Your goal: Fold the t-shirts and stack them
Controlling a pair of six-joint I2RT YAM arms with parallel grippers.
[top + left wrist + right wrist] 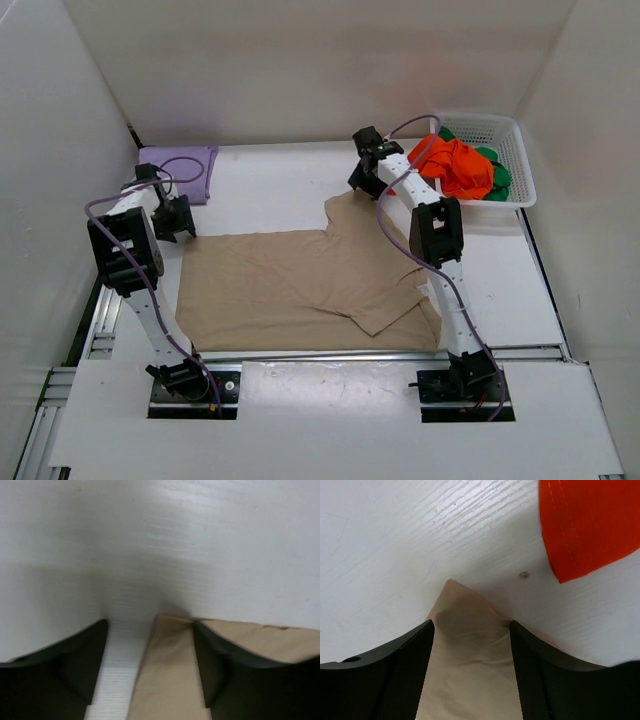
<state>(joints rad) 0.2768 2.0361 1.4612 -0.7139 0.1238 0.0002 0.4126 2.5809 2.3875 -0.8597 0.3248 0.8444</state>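
The beige t-shirt (300, 285) lies spread flat in the middle of the table. My left gripper (180, 222) is open at its far left corner; in the left wrist view the beige corner (170, 670) lies between the open fingers of the gripper (150, 630). My right gripper (362, 182) is open at the shirt's far right corner; the beige corner (470, 650) lies between the open fingers of the gripper (471, 626). The lavender t-shirt (185, 165) lies folded at the back left. The orange-red t-shirt (460, 165) and the green t-shirt (497, 178) are heaped in the basket.
The white mesh basket (518, 140) stands at the back right, close to my right arm. An edge of orange-red cloth (585, 525) hangs into the right wrist view. White walls close in the table on three sides.
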